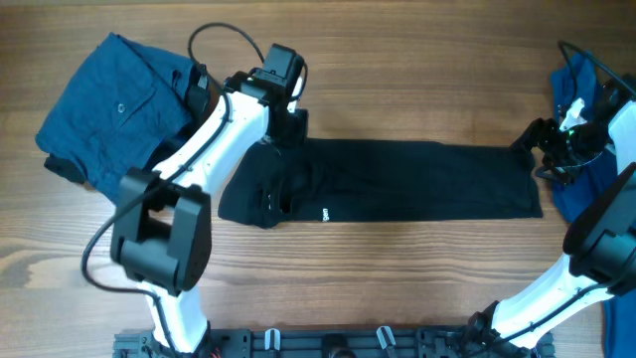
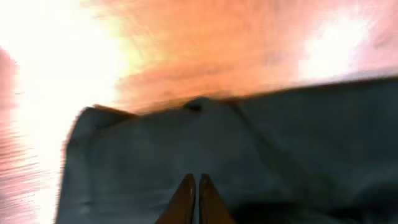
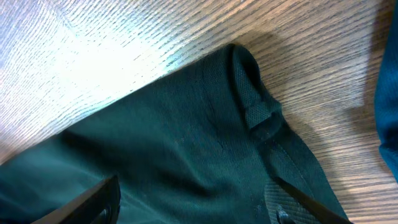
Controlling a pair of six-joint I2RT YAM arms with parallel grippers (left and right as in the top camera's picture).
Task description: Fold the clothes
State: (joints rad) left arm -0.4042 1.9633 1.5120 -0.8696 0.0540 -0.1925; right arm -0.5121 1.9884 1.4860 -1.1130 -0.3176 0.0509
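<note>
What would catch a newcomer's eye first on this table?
A black T-shirt, folded into a long band, stretches across the middle of the wooden table. The left gripper, fingers together, is at its left end, the open right gripper at its right end. A folded dark blue garment lies far left.
</note>
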